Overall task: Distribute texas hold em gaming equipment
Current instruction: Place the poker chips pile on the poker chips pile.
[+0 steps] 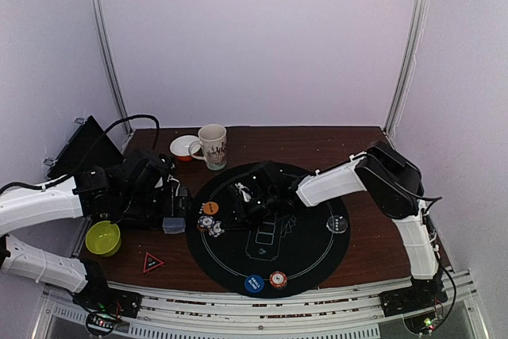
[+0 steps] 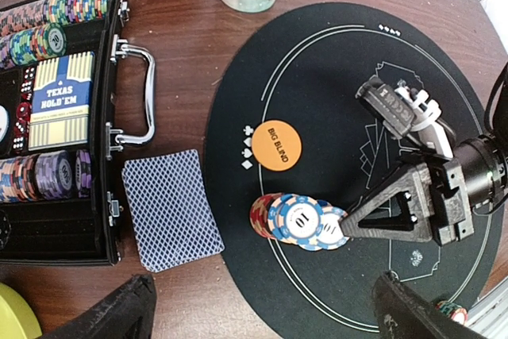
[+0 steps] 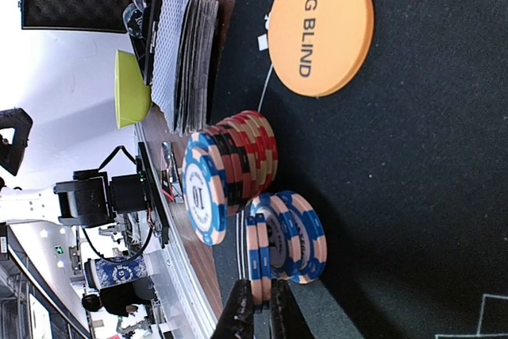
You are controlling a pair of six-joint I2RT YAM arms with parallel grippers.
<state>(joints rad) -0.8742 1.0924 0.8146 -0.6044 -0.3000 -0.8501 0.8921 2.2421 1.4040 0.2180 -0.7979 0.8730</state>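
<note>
A tall red-and-blue chip stack [image 3: 230, 172] and a shorter blue-and-peach chip stack [image 3: 298, 236] stand on the mat's left side [image 1: 210, 225]. My right gripper [image 3: 260, 313] is shut on the edge of two blue-and-peach chips [image 3: 259, 263] at the short stack; it also shows in the left wrist view [image 2: 347, 229]. The orange BIG BLIND disc [image 2: 272, 145] lies just beyond. A deck of blue-backed cards [image 2: 171, 208] lies beside the mat. My left gripper [image 2: 266, 315] hovers open and empty above the deck and chips. A blue disc [image 1: 254, 283], a chip stack [image 1: 278, 279] and a clear disc [image 1: 337, 225] lie on the mat.
The round black mat [image 1: 317, 252] fills the table's middle. The open black chip case [image 2: 55, 117] lies left of the deck. A mug [image 1: 213, 146] and an orange bowl [image 1: 184, 147] stand at the back. A green bowl [image 1: 103, 237] and a red triangle [image 1: 152, 262] sit front left.
</note>
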